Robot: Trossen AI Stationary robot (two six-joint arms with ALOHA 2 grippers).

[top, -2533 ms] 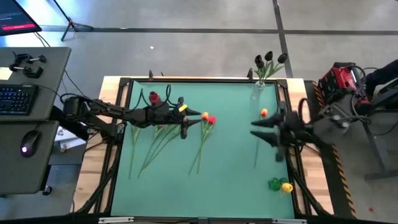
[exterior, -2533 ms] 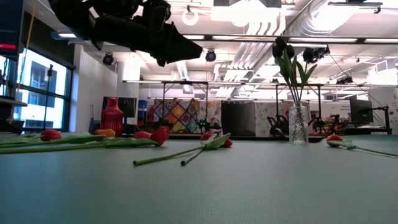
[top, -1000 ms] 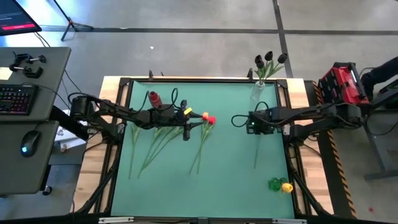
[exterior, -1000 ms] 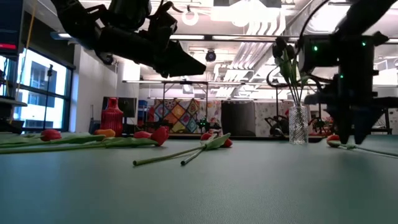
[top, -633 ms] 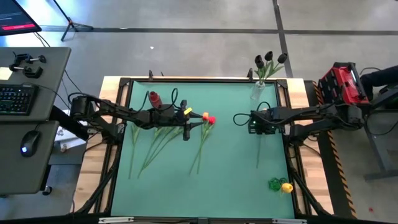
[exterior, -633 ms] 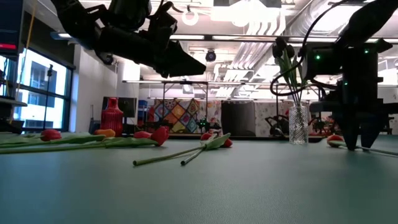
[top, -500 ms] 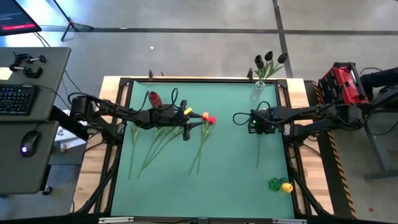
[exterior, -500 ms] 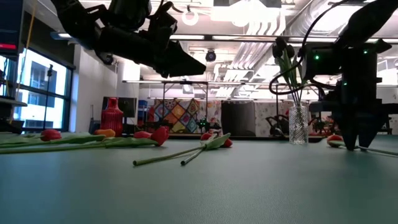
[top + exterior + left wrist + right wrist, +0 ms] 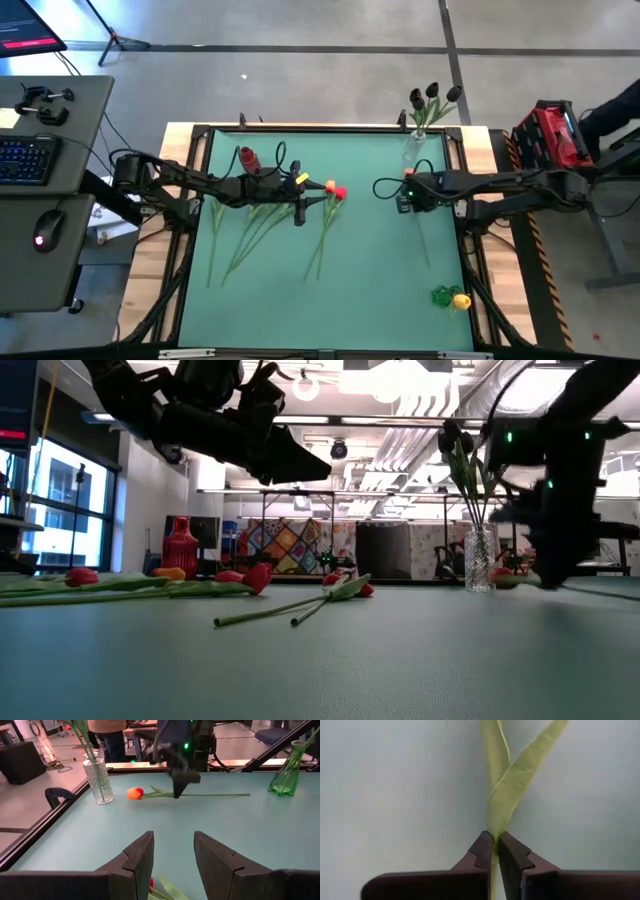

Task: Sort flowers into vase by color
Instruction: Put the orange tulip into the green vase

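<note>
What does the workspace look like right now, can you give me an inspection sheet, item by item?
Surface: green table mat, flat, mostly bare at the near side.
Job's things: red and orange flowers lying on the left half; one orange tulip pinched by its stem; clear vase at the far edge holds dark tulips; green vase near the right front corner.
Clutter: red vase standing on the mat.
End effectors: right end effector shut on the orange tulip; left end effector open, above the pile.
Cables: cable loop by the right wrist.
Surroundings: desk with keyboard, left of the table.
</note>
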